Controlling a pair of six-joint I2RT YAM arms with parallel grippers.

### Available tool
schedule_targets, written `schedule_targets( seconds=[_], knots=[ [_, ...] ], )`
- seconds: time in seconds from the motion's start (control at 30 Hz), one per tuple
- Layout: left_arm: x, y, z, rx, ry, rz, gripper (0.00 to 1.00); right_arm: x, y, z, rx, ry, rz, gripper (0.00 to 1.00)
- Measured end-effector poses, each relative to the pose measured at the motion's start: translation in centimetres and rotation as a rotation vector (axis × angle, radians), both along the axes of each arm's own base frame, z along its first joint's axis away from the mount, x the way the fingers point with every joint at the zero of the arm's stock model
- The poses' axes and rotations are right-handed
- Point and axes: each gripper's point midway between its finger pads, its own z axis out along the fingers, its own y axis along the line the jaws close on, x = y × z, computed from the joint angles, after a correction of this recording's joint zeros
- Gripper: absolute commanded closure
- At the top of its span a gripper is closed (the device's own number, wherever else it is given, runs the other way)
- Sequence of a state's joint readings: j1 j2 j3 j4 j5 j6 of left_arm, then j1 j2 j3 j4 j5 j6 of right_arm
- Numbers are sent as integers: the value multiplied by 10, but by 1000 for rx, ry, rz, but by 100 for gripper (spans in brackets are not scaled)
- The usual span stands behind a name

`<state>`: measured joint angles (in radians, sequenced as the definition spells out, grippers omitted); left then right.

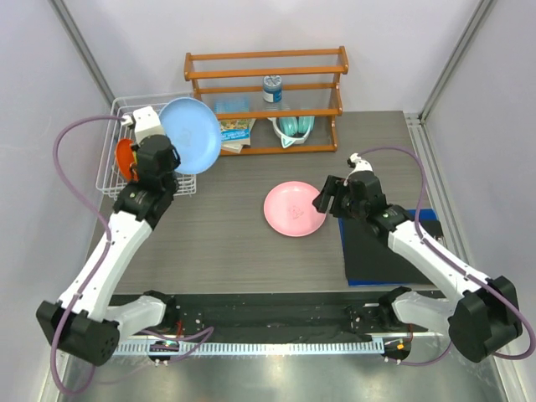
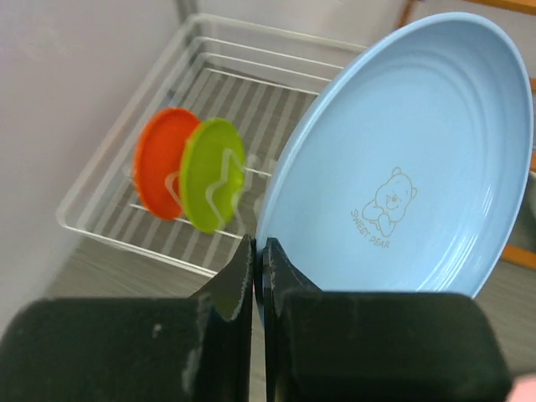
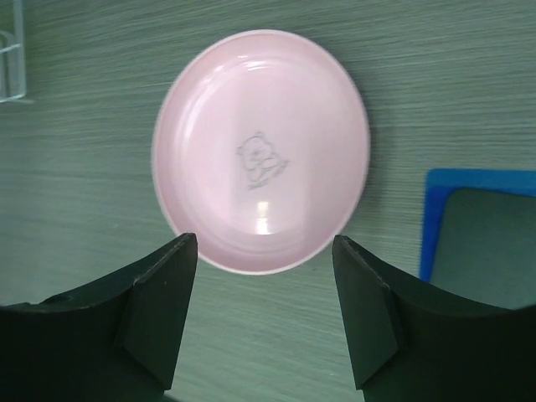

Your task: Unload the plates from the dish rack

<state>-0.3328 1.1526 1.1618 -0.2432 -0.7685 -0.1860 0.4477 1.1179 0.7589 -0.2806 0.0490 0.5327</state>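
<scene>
My left gripper [image 2: 258, 248] is shut on the rim of the light blue plate [image 2: 410, 159], which it holds on edge above the white wire dish rack [image 1: 113, 172]. In the top view the blue plate [image 1: 191, 135] hangs over the rack's right side. An orange plate [image 2: 161, 163] and a lime green plate [image 2: 209, 172] stand upright between the rack's tines. The pink plate [image 1: 293, 208] lies flat on the table. My right gripper [image 3: 265, 244] is open well above the right rim of the pink plate [image 3: 261, 151], holding nothing.
A brown wooden shelf [image 1: 266, 99] stands at the back with a can, books and a teal bowl-like item [image 1: 293, 127]. A blue-edged dark mat [image 1: 381, 247] lies under the right arm. The grey wall is close on the rack's left.
</scene>
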Motion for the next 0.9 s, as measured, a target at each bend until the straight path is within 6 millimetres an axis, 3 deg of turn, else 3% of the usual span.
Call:
schedule_targets(
  seconds=[0.17,0.43,0.53,0.67,0.9],
  knots=[
    [-19,-34,-20,-188,9,-187,100,-2,27,28,149,-62,91,27],
    [-37,-98,-90,-410,175,-418,100,-4,57,69,344,-160,188,25],
    [-45,-116,-105,-448,222,-465,100,-5,63,73,381,-170,203,25],
    [-52,-134,-110,-473,245,-511,100,-2,70,75,407,-174,217,24],
    [-60,-161,-115,-488,271,-574,100,3,84,57,407,-129,234,24]
  ],
)
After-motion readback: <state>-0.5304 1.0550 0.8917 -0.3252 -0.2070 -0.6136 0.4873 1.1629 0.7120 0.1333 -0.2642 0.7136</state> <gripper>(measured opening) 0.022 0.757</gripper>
